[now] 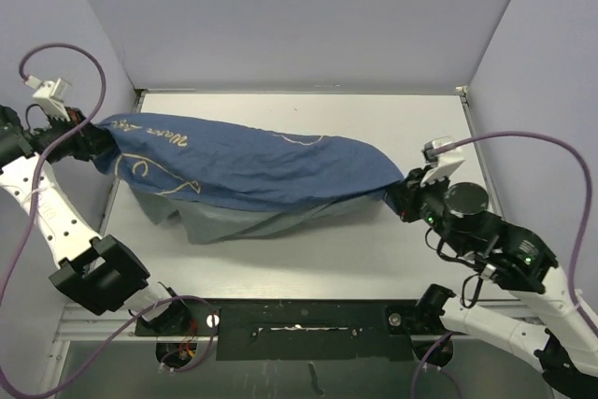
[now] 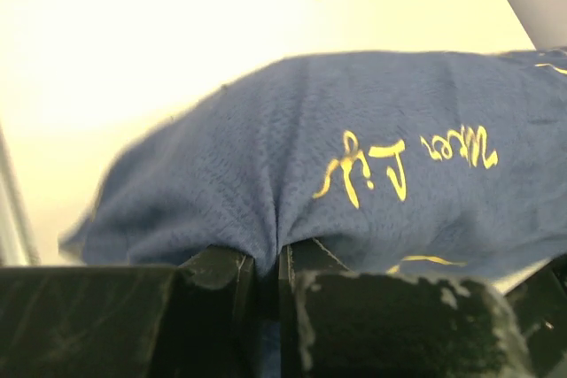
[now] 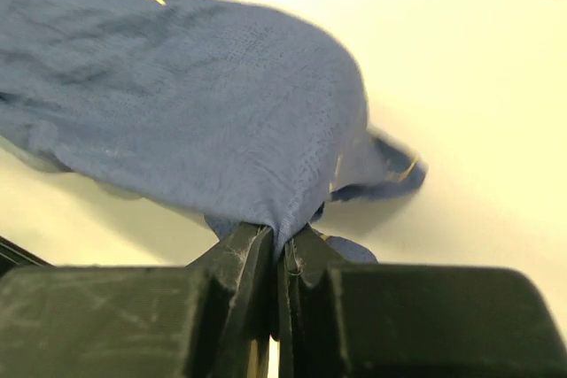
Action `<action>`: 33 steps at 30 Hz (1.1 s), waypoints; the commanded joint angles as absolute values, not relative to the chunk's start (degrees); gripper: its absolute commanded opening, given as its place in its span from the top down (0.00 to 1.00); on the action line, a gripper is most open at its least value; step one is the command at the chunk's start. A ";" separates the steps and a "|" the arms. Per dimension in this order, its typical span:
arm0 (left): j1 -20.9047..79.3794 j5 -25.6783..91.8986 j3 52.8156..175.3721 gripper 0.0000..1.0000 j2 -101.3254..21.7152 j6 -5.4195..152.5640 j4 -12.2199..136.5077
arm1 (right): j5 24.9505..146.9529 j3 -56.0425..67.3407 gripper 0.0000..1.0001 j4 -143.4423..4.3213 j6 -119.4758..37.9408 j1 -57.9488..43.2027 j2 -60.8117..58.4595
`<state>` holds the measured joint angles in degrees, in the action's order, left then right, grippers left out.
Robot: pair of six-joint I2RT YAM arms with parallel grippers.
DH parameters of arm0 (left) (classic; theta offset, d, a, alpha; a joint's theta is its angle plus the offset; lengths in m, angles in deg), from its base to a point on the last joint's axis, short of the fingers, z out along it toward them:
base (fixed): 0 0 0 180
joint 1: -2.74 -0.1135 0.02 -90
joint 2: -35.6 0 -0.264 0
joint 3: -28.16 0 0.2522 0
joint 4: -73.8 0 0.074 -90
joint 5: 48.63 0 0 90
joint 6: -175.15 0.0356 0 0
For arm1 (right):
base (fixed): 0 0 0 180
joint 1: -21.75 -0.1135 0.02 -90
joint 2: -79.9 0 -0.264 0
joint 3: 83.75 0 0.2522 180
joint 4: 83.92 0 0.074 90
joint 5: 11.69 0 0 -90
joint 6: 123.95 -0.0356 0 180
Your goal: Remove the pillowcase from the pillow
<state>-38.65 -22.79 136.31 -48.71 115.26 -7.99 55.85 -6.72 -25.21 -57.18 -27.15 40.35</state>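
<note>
The blue pillowcase (image 1: 248, 170) is stretched across the table between my two grippers, its pale fish outline and lettering facing up. Its lighter grey-blue inside (image 1: 234, 223) hangs open along the near edge. My left gripper (image 1: 101, 145) is shut on the cloth at its left end; the left wrist view shows the cloth (image 2: 292, 183) pinched between the fingers (image 2: 232, 281). My right gripper (image 1: 400, 195) is shut on the cloth's right end, seen gathered (image 3: 204, 112) between the fingers (image 3: 252, 250). The pillow is hidden; no white cushion shows.
The white table (image 1: 374, 240) is walled by pale panels at the back and sides. A black rail (image 1: 308, 320) runs along the near edge between the arm bases. Purple cables (image 1: 523, 137) loop above each arm.
</note>
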 commanded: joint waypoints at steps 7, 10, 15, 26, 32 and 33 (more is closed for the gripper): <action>-40.77 -34.08 153.84 1.00 -38.74 91.52 13.14 | 52.39 22.38 1.00 -23.36 -54.26 -27.29 30.40; -39.53 -33.04 151.47 1.00 -40.09 84.26 20.58 | 49.83 26.14 1.00 -23.63 -53.56 -27.32 25.63; -23.77 -13.36 148.98 1.00 -47.02 96.49 8.99 | 49.03 26.12 1.00 -24.52 -51.11 -22.29 14.83; -10.80 11.21 144.86 0.58 -67.60 98.65 20.56 | 77.37 23.88 1.00 -32.16 -55.59 11.42 -13.71; -11.12 10.19 152.35 0.09 -68.28 98.69 17.59 | 75.31 34.11 0.76 -28.72 -54.41 12.49 -23.36; -11.33 9.54 152.13 0.04 -67.09 99.17 17.54 | 74.66 35.00 0.70 -28.23 -54.13 12.49 -23.92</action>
